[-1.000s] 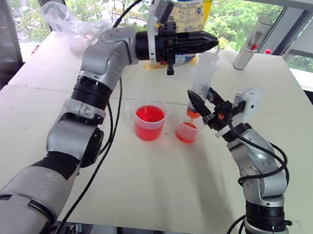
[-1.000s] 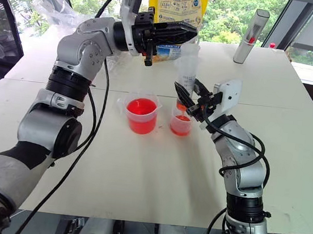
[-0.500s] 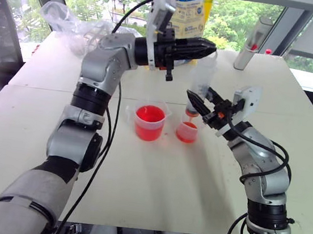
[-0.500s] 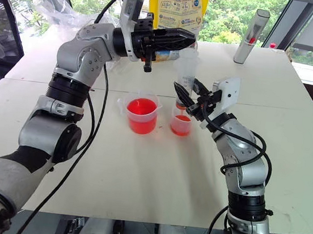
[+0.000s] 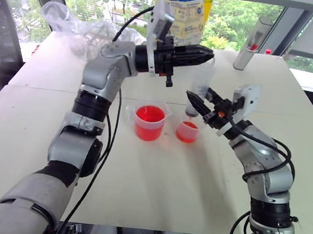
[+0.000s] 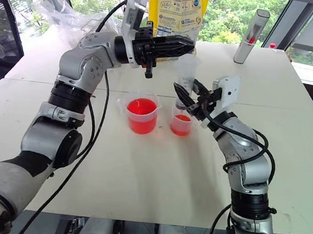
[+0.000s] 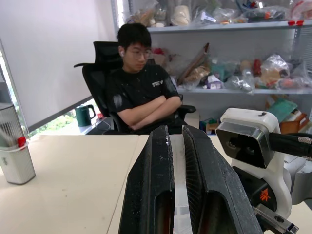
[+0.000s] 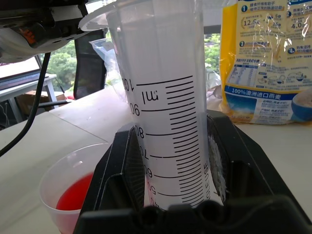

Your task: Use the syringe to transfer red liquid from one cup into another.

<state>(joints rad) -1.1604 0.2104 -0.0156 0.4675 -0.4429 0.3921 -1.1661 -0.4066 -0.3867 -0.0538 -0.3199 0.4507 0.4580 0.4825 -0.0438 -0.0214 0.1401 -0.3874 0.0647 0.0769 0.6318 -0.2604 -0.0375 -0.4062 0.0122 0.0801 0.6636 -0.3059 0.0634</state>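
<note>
The clear syringe stands upright, its graduated barrel clamped between the fingers of my right gripper, which is shut on it. Its red-stained tip hangs just above the smaller clear cup, which holds some red liquid. My left gripper reaches in from the left, level, and is shut on the syringe's clear plunger top. The larger handled beaker stands to the left of the small cup, with red liquid inside.
A yellow food bag stands at the back of the white table, with a grey cylinder at back right and crumpled clear plastic at back left. A person sits in a chair beyond the table.
My left gripper has sunk slightly with the plunger top. The right gripper, the barrel and both cups have stayed put.
</note>
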